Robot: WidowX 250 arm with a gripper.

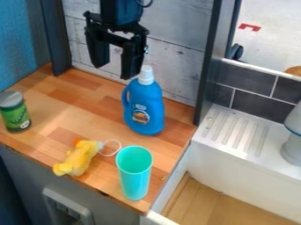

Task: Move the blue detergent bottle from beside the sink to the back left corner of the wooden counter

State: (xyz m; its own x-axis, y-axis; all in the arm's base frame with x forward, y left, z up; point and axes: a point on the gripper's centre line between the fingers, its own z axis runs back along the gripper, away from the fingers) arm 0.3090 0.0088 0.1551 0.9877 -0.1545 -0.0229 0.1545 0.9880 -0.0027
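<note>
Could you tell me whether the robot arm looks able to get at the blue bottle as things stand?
Probably yes: the open claw hangs just left of the top of the blue bottle, whose white cap points up, with nothing visible between them.

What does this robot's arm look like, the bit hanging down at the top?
The arm is dark, nearly black, and boxy, with a thin dark cable curving beside it. Below, a wide black crosspiece carries the jaws: two thick, straight-sided, angular black pieces. I can't make out any markings on it.
</note>
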